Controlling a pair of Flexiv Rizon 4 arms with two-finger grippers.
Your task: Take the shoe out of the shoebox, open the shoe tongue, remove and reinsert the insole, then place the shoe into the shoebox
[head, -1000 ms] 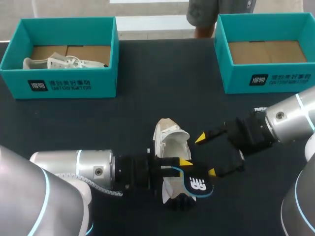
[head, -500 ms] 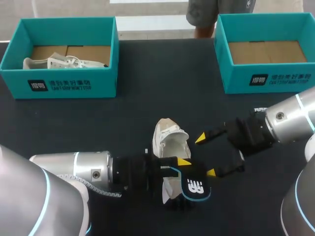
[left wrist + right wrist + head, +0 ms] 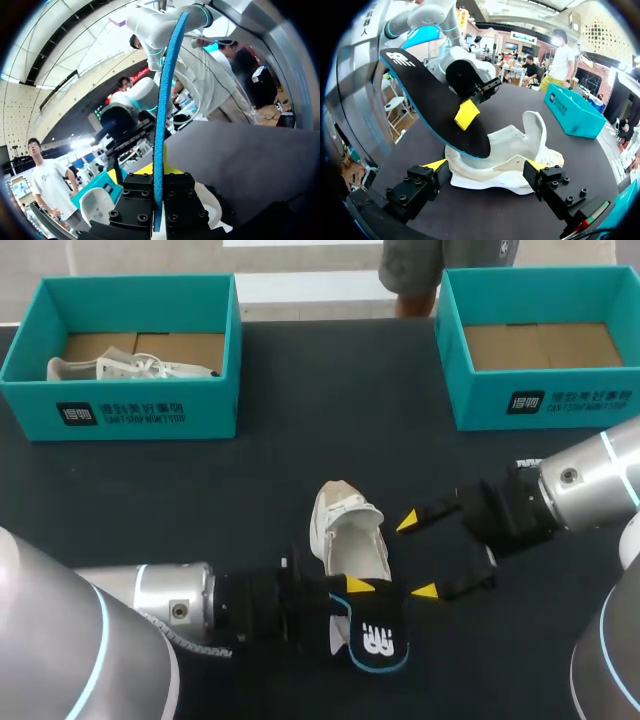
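A white shoe (image 3: 345,530) lies on the black table (image 3: 300,410), its opening up. My left gripper (image 3: 358,590) is shut on a black insole with a blue edge (image 3: 373,642), held over the shoe's heel, hiding part of it. In the left wrist view the insole (image 3: 162,115) stands edge-on between the shut fingers of the left gripper (image 3: 161,172). My right gripper (image 3: 416,556) is open just right of the shoe. From its wrist, the right gripper (image 3: 486,165) has the shoe (image 3: 505,157) just ahead of its fingers and the insole (image 3: 435,102) above.
A teal shoebox (image 3: 120,405) at the back left holds another white shoe (image 3: 130,368). A second teal shoebox (image 3: 540,400) at the back right shows only its cardboard floor. Bare table lies between the boxes and the shoe.
My left arm has drawn back toward the front edge, carrying the insole with it. The shoe and the right arm have stayed where they were.
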